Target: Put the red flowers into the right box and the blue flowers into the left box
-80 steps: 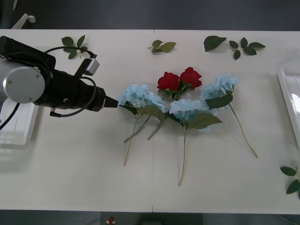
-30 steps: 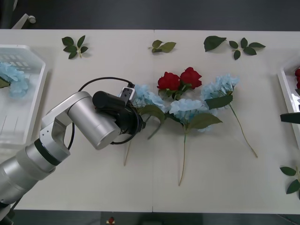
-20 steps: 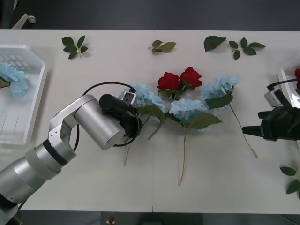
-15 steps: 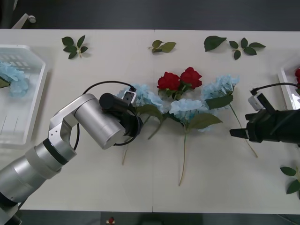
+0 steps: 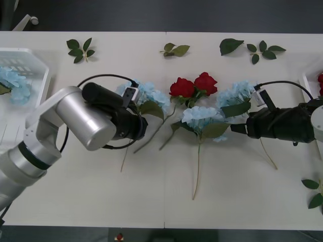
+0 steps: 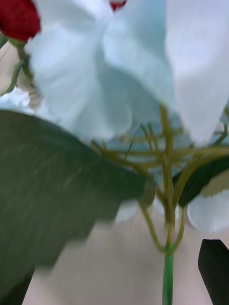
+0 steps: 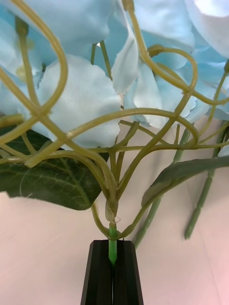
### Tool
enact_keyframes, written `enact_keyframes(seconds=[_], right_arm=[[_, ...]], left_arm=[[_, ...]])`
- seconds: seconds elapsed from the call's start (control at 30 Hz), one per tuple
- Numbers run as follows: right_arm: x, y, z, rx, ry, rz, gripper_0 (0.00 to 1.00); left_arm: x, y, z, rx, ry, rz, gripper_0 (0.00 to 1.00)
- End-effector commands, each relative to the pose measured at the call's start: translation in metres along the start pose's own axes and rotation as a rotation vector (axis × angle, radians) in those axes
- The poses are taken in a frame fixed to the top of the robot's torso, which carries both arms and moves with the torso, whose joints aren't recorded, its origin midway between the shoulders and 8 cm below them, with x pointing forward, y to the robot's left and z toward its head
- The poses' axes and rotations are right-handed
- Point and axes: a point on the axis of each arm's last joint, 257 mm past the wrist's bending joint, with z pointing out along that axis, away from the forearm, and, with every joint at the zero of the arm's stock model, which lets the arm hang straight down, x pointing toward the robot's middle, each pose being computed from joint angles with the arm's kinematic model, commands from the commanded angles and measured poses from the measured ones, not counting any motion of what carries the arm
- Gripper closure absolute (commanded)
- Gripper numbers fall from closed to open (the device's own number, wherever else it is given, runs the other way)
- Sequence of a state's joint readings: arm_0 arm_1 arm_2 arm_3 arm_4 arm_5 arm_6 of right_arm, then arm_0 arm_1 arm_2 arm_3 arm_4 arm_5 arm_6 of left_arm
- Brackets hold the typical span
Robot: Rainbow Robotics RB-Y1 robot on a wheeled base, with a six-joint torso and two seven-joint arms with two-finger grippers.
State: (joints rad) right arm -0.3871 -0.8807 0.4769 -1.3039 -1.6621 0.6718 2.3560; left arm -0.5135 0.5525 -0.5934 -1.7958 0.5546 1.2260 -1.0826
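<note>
Table (image 5: 75, 196): wide, pale, carrying everything.
Left box (image 5: 35, 108): far left edge, one blue flower head inside.
Right box (image 5: 306, 80): right edge, a red bloom at its rim.
Blue flowers (image 5: 202, 117): three at table centre, stems pointing near.
Red flowers (image 5: 194, 85): two heads just beyond the blue ones.
Left end effector (image 7: 113, 271): clenched on the leftmost blue flower's stem, below the head.
Right end effector (image 5: 237, 128): at the rightmost blue flower; fingers open.

Your left gripper (image 7: 113, 267) pinches a blue flowers (image 5: 148, 94) stem, red flowers (image 5: 193, 85) just beyond, right gripper (image 5: 237, 128) nosing another blue head.
</note>
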Motion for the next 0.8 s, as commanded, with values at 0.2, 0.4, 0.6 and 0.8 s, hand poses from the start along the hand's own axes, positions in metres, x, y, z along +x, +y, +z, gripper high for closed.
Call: enact_keyframes(seconds=[0.2, 0.4, 0.6, 0.8], right_arm=[[-0.023, -0.013, 0.004, 0.027, -0.019, -0.003, 0.3], [-0.024, -0.014, 0.004, 0.03, -0.021, 0.005, 1.0], [-0.024, -0.015, 0.004, 0.033, -0.023, 0.004, 1.0], [-0.024, -0.018, 0.002, 0.039, -0.022, -0.001, 1.0]], left_arm=[[-0.076, 0.056, -0.121, -0.008, -0.134, -0.111, 1.0], [-0.11, 0.127, -0.195, -0.056, -0.246, -0.124, 1.0], [-0.103, 0.226, -0.269, -0.196, -0.318, -0.132, 1.0], [-0.061, 0.31, -0.31, -0.311, -0.32, -0.153, 1.0]])
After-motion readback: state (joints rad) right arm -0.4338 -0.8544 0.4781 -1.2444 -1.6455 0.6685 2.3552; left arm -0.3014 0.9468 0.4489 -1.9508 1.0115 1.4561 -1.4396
